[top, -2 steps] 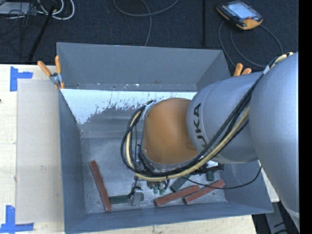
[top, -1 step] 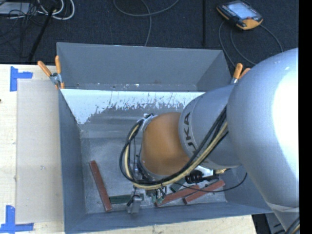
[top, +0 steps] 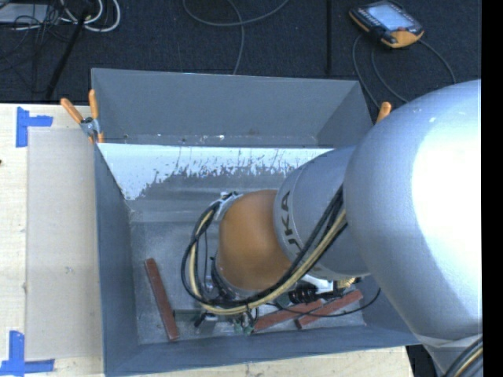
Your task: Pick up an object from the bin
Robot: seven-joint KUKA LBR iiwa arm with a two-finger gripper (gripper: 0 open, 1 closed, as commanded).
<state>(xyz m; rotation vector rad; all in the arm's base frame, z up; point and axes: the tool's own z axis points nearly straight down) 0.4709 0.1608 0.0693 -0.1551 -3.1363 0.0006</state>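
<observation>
My gripper (top: 222, 301) is low over the bin floor near the front wall, mostly hidden under the arm's orange cover and its cables. A long brown flat stick (top: 161, 298) lies on the floor to its left, running from the middle towards the front wall, a little apart from the gripper. Just right of the gripper, a reddish-brown stick (top: 310, 312) lies along the front of the bin, partly covered by the arm. A small dark piece (top: 187, 317) lies between the left stick and the gripper; I cannot tell what it is.
The arm's large grey body covers the right half of the bin. The sloped back wall and the left part of the floor are bare grey metal with scratch marks.
</observation>
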